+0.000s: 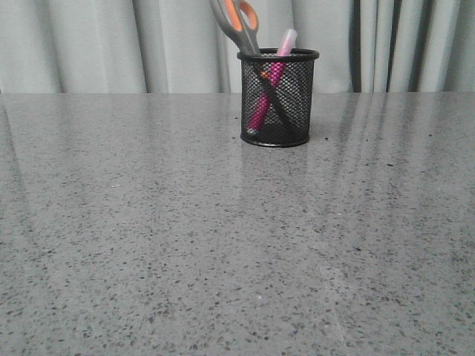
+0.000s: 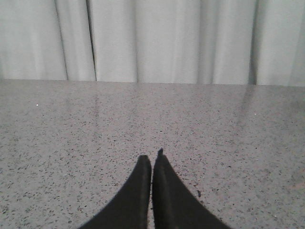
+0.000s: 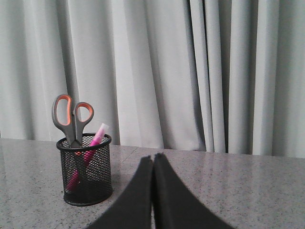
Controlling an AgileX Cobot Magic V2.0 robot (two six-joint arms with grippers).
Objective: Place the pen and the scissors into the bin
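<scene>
The black mesh bin [image 1: 277,100] stands upright on the grey table, far centre in the front view. The pink pen [image 1: 270,83] leans inside it, its clear cap above the rim. The scissors [image 1: 239,22] stand in it blades down, their grey and orange handles sticking out. The right wrist view shows the bin [image 3: 86,169] with the scissors [image 3: 71,117] and pen [image 3: 93,143] in it. My right gripper [image 3: 153,157] is shut and empty, well short of the bin. My left gripper [image 2: 152,157] is shut and empty over bare table. Neither gripper shows in the front view.
The speckled grey table [image 1: 223,245] stretches from the front edge to pale curtains [image 1: 111,44] hanging behind its far edge. Nothing else stands on it in these views.
</scene>
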